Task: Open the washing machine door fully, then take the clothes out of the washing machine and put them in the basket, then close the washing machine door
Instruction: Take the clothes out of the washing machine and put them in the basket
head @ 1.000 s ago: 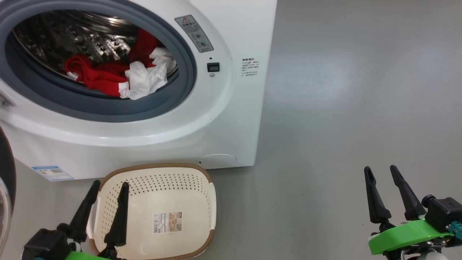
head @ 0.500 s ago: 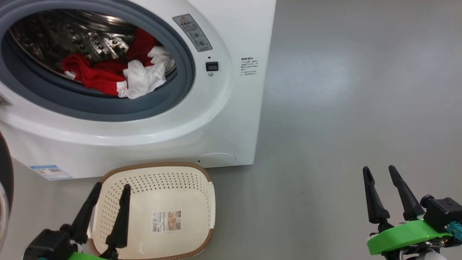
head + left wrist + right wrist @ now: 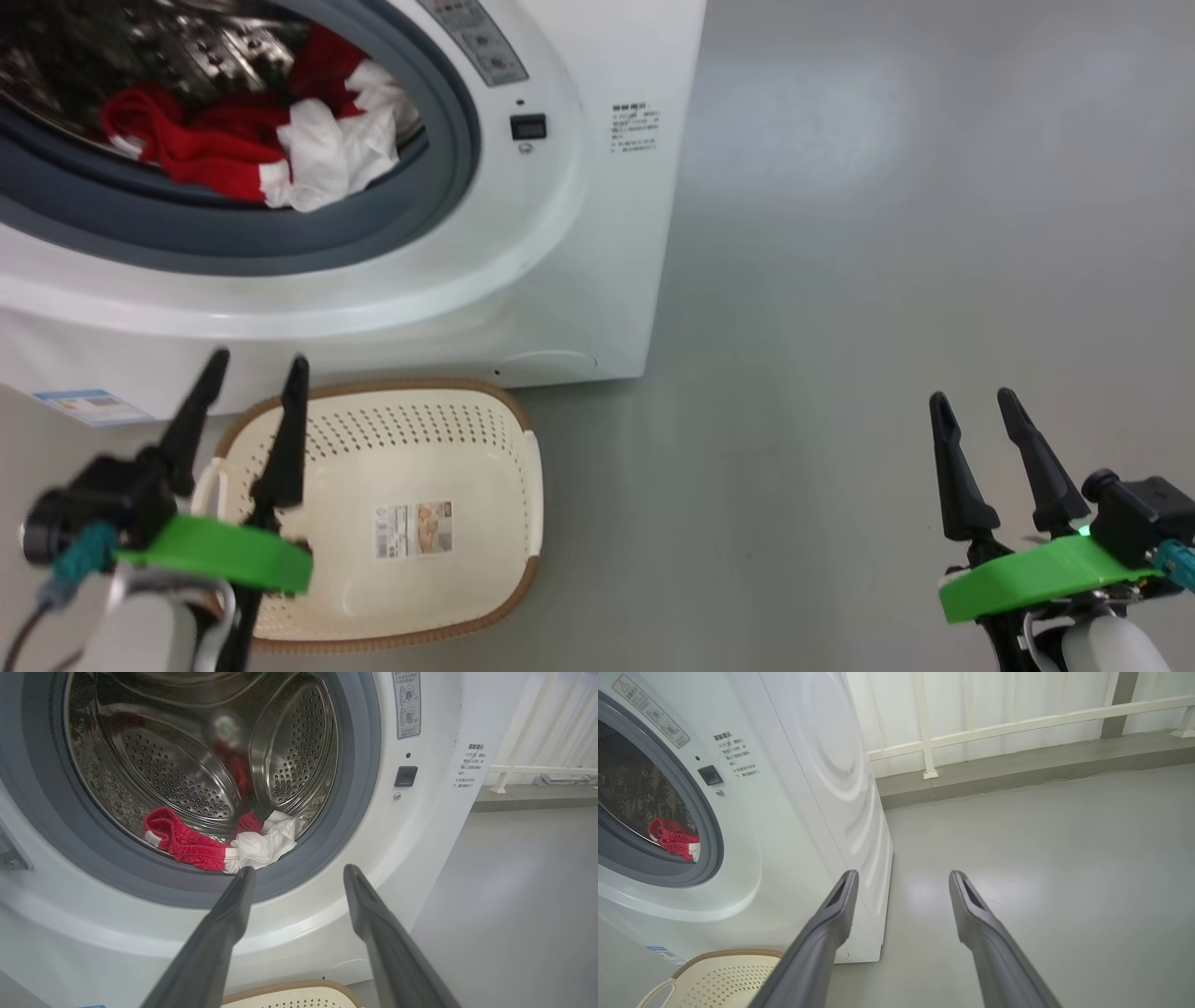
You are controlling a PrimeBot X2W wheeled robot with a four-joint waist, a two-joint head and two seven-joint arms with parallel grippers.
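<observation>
I have the left gripper [image 3: 260, 357] spread wide and holding nothing. It is poised over the left rim of the basket [image 3: 411, 429] and aimed at the clothes [image 3: 215, 154], which lie at 12 o'clock of it on the drum's front lip inside the washing machine [image 3: 560, 280]. The basket sits on the floor at 6 o'clock of the drum mouth, so I judge a short drop lands each garment. My right gripper [image 3: 971, 395], equally wide and empty, waits at 3 o'clock, clear of the reach.
</observation>
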